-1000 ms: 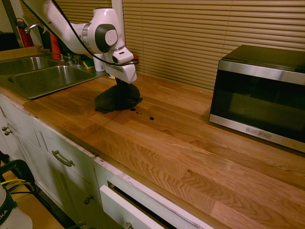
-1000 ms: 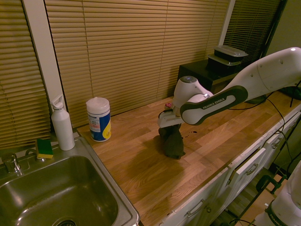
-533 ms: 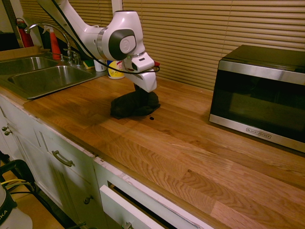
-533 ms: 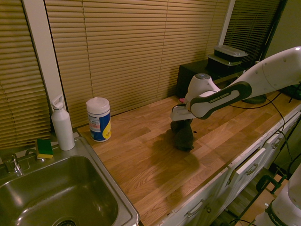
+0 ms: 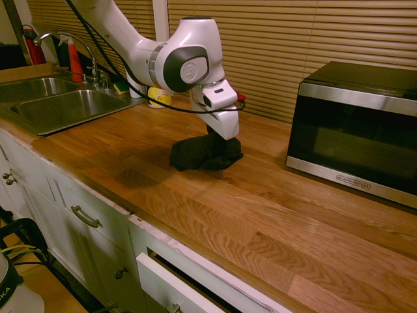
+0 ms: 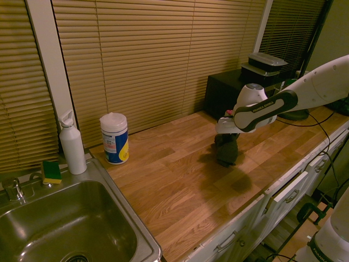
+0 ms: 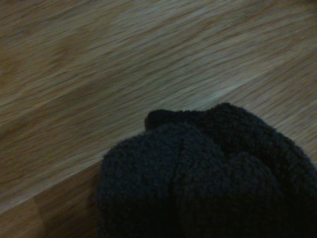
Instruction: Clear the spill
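On the wooden counter (image 5: 254, 215): your dark cloth (image 5: 202, 153) lies bunched, between the sink (image 5: 75, 107) and the microwave (image 5: 355, 134).
Gripper (image 5: 218, 134): you have it clenched on the cloth, pointing down.
Spill: you can't see any drops; whether some lie under the cloth, you cannot tell.
By the sink: you have a white bottle (image 6: 73, 146), a sponge (image 6: 52, 172) and a wipes tub (image 6: 115, 139).

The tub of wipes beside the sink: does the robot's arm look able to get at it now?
Probably yes: the tub stands upright with bare counter before it, though the gripper likely must release the dark cloth first.
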